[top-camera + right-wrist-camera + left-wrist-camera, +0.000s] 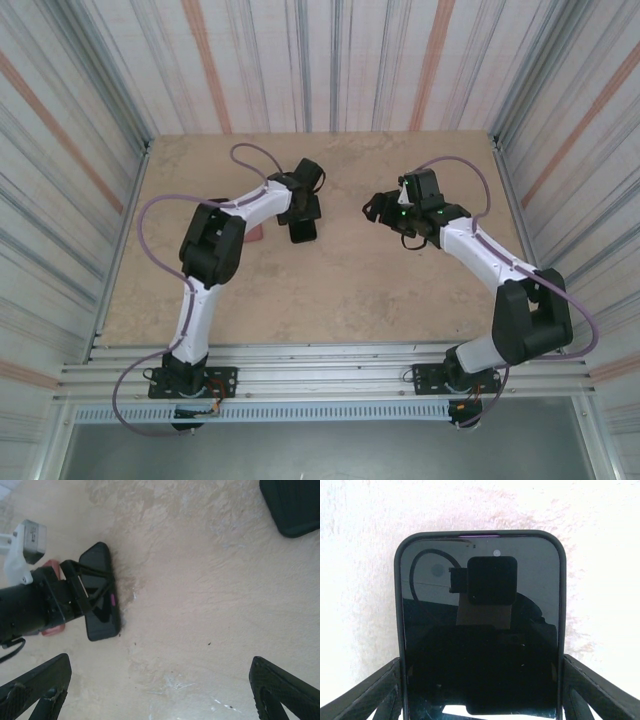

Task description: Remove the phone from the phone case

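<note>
phone [480, 645]: black slab, dark glossy screen facing up and reflecting the wrist camera. Still seated in the phone case [398, 605], a matte black rim with rounded corners that wraps the top and both long edges. Lies flat on the tabletop [350, 290], left of centre in the overhead view [303, 229]. Left tool [480, 665] has a finger touching each long side of the case.

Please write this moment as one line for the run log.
left claw: closed across black cased phone lying on beige table | right claw: open, empty, above table | phone not yet out of case
</note>
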